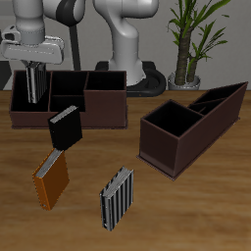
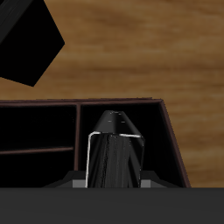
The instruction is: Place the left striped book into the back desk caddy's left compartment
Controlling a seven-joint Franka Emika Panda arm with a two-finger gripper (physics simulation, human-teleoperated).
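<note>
Over the back desk caddy's end cell: gripper (image 1: 37, 95) hangs straight down above the left compartment (image 1: 18, 98), fingertips about level with the rim.
Room in the cell: ample. In the wrist view the left compartment (image 2: 156, 131) is much wider than the book, with a thin dark gap on the divider side and a wide one on the outer-wall side.
Task book: left striped book (image 1: 37, 80) is upright between the fingers, lower end down inside that cell; in the wrist view its white-edged top (image 2: 114, 144) sits nearer the divider than the outer wall.
Grip: jaws narrow, clamped on the book's two flat faces, nothing else touched as far as I can see.
Back desk caddy (image 1: 98, 116): other cells look bare and dark.
Clutter at the caddy's front wall: black book (image 1: 64, 127) stands upright just in front of it, close to the cell.
Farther out front of the caddy: orange book (image 1: 49, 179) and a second striped book (image 1: 118, 196), well apart.
Beside the caddy: slanted-divider caddy (image 1: 191, 123), clear of the arm.
</note>
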